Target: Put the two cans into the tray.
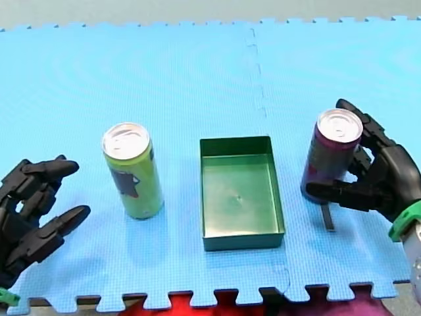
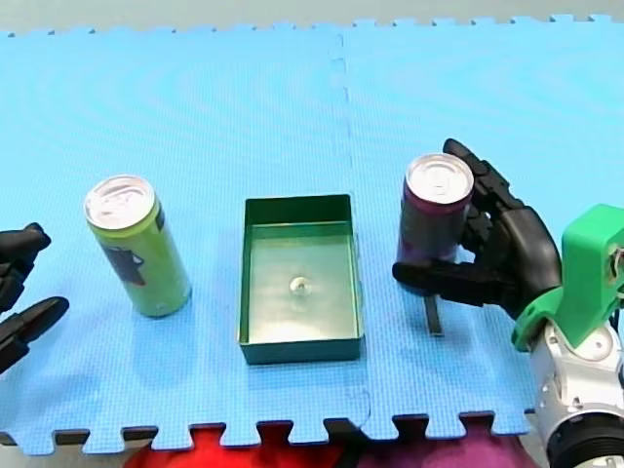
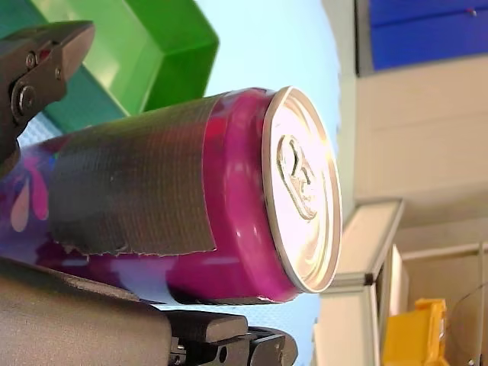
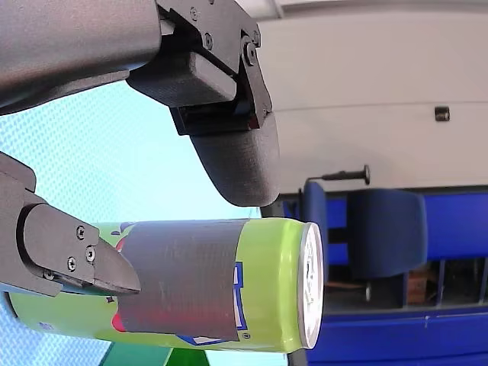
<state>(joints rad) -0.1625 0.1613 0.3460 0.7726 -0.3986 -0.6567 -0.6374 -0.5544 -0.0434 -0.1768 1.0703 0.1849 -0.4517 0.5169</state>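
A purple can (image 1: 339, 125) with a grey tape patch stands upright on the mat, right of the green tray (image 1: 237, 143). My right hand (image 1: 342, 172) is shut on it, thumb across its lower front and fingers behind it; the first wrist view shows the same purple can (image 3: 191, 191) between the fingers. A lime-green can (image 1: 135, 174) stands upright left of the tray. My left hand (image 1: 74, 191) is at the mat's left edge, a short gap from that can, holding nothing. In the second wrist view the green can (image 4: 206, 286) lies beyond dark fingers (image 4: 236, 160), untouched.
Everything sits on a blue foam puzzle mat (image 1: 197, 72) with a seam (image 1: 258, 79) running back from the tray. A short dark strip (image 1: 327, 216) lies on the mat beside the purple can. The mat's toothed front edge (image 1: 217, 296) is close below the tray.
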